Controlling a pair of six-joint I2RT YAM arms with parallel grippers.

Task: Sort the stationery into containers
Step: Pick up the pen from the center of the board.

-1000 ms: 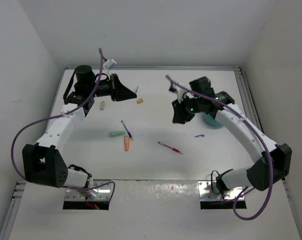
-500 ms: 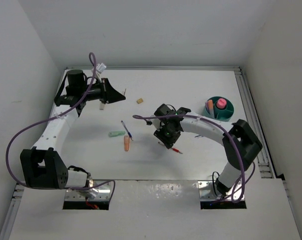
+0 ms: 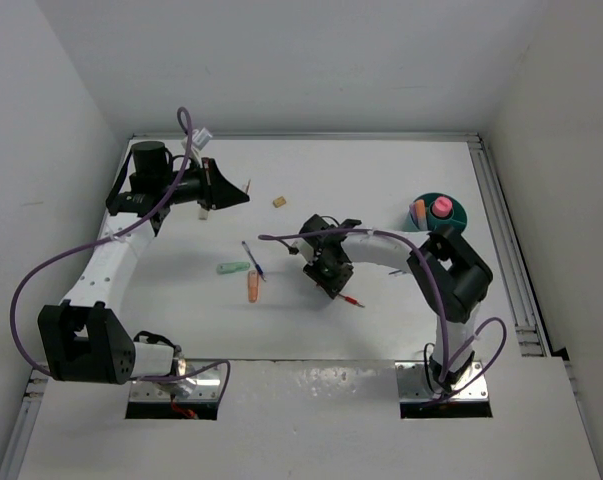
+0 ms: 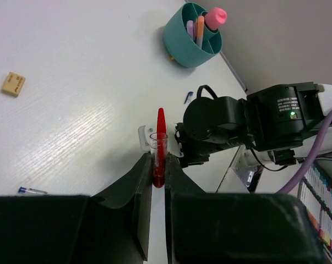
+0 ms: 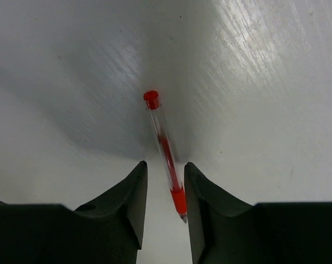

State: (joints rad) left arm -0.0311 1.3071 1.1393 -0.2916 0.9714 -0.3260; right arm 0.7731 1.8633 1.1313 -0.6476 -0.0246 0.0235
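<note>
Right claw (image 3: 333,278): spread; it hangs straight over the red pen on the table (image 5: 161,137), with one finger on each side of the pen's grip end.
Pen's place: it lies flat on the white table (image 3: 311,170) near the middle, well apart from the teal cup (image 3: 453,224).
Long axis: in the right wrist view it runs out from the gap between the fingers and leans a little to the left. The capped end lies beyond the fingertips and the writing tip back near the palm, so the fingers would close across the barrel, not along it.
Offset: the pen's middle sits ahead of the fingertips. A pinch here would probably take it near the tip end and leave the long part free to droop.
Height: I cannot tell whether the fingers touch the table.
Left claw (image 4: 157,160): pressed together on a second red pen (image 4: 159,144), which it holds off the table at the far left.
Nearer arm: the right one, by a wide margin.
Cup: it already holds a pink-capped marker (image 4: 215,15).
</note>
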